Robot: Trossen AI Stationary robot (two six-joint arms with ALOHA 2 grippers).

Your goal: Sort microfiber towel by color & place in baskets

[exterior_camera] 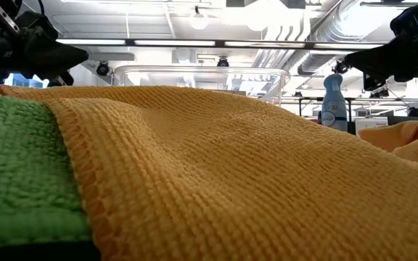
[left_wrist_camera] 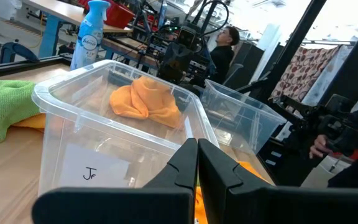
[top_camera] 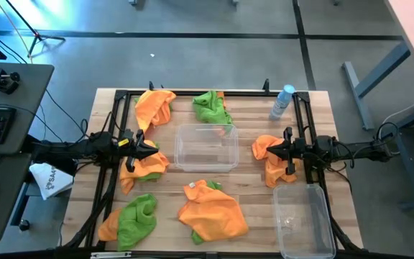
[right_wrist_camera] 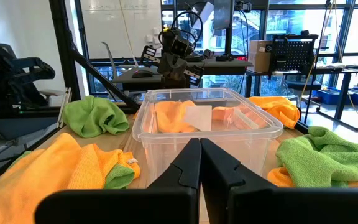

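High view: a bottle (top_camera: 282, 101) stands at the table's (top_camera: 250, 185) far edge; orange towels (top_camera: 212, 211) and green ones (top_camera: 210, 106) ring the middle bin (top_camera: 206, 147). Left gripper (top_camera: 148, 149) and right gripper (top_camera: 266, 151) flank it, fingers clenched, empty.

One basket (top_camera: 206, 147) sat mid-desk (top_camera: 250, 187) between my tools, towels (top_camera: 213, 208) around it; another (top_camera: 304, 219) lay beside my right.

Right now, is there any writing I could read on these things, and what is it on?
"Jr": handwritten on a white label on the wall of the clear bin in the middle of the table.
Spray bottle: a round blue brand logo, too blurred to read.
White bag beside the table: dark letters, partly hidden, unreadable.
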